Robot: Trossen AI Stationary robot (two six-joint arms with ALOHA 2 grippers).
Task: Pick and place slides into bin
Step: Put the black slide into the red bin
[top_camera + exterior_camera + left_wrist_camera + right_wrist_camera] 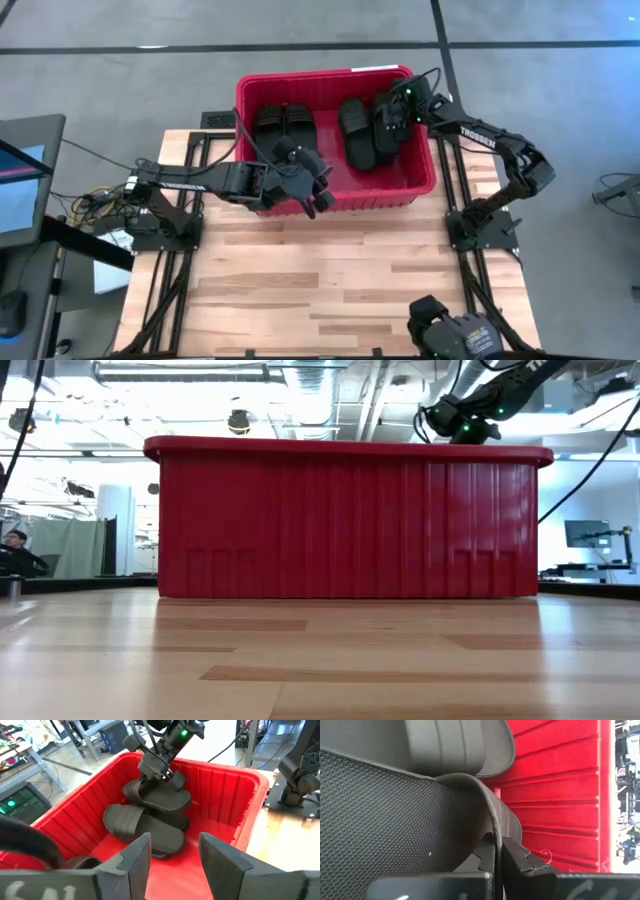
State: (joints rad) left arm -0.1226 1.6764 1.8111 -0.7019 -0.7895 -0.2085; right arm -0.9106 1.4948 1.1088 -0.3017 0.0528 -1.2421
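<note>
1. The left gripper (318, 193) hangs over the near wall of the red bin (330, 80), at about seven o'clock of the bin, its fingers (134, 859) spread apart with nothing between them.
2. In the bin's nine o'clock half lies a pair of black sandals (285, 127), side by side and flat on the floor of the bin.
3. Toward two o'clock lies another black sandal (357, 132). Just beside it the right gripper (392, 118) is down inside the bin, its fingers clenched on the edge of a black sandal (162, 797) that rests tilted atop the pile there.
4. Step in hand, as I judge it: the placing of this sandal; it is already inside the bin but not let go.
5. The next move calls for the right fingers to release the sandal and the arm to rise straight up, clear of the rim.
6. No sandals show on the wooden table (330, 275).
</note>
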